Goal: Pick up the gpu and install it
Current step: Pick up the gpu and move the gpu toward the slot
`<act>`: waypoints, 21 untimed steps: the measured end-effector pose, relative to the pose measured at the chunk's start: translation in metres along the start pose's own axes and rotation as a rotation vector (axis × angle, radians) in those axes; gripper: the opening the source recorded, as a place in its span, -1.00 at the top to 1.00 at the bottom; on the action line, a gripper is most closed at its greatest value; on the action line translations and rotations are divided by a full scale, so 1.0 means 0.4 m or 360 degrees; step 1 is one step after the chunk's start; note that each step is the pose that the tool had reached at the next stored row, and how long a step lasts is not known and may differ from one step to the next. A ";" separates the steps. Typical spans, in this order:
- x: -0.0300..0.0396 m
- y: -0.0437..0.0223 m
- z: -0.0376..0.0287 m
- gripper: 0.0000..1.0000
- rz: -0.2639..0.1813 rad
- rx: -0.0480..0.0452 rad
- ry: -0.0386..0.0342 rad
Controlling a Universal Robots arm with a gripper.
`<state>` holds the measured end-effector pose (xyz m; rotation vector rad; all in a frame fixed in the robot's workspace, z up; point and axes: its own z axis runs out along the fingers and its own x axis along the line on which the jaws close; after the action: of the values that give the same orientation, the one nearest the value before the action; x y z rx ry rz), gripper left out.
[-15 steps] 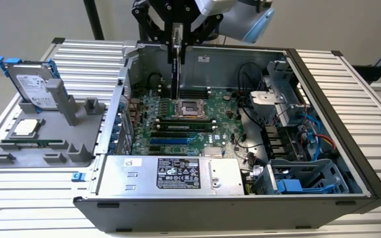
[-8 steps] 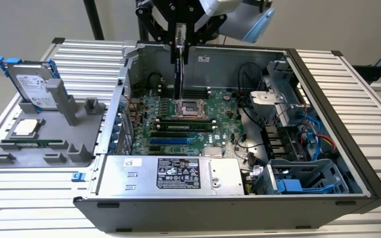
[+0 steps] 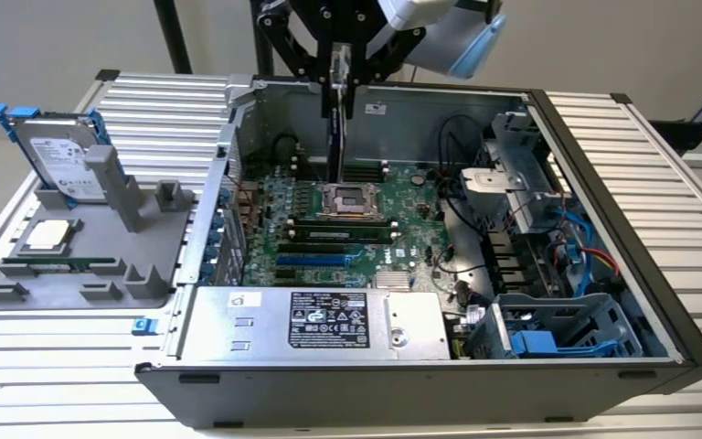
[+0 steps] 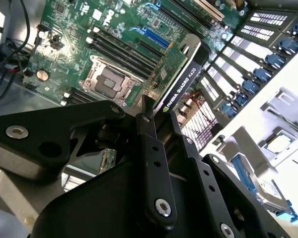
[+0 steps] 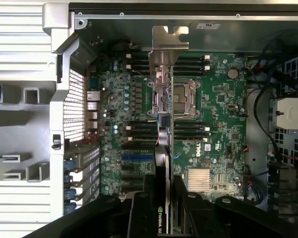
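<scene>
As the hand (image 3: 341, 84) pinches it, the gpu (image 3: 337, 146) hangs below.

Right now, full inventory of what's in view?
gpu: 1, black with silver bracket, held edge-on over the motherboard
motherboard: 1, green, inside the case
case: 1, dark grey, open, on the table
power supply: 1, silver, inside the case
hard drive: 1, silver in blue frame, upright on the fixture
fixture: 1, grey, exterior view's left of the case
memory stick: 1, green, in the fixture
table: 1, white slatted, under everything
claw: 1, black, shut on the gpu
</scene>
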<state>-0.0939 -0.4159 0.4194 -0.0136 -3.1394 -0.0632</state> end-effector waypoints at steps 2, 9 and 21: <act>-0.004 0.000 0.000 1.00 0.0000 0.0000 0.0000; -0.007 0.000 0.000 1.00 0.0000 0.0000 0.0000; -0.011 0.000 0.000 1.00 0.0000 0.0000 0.0000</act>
<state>-0.0895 -0.4159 0.4194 -0.0136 -3.1394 -0.0632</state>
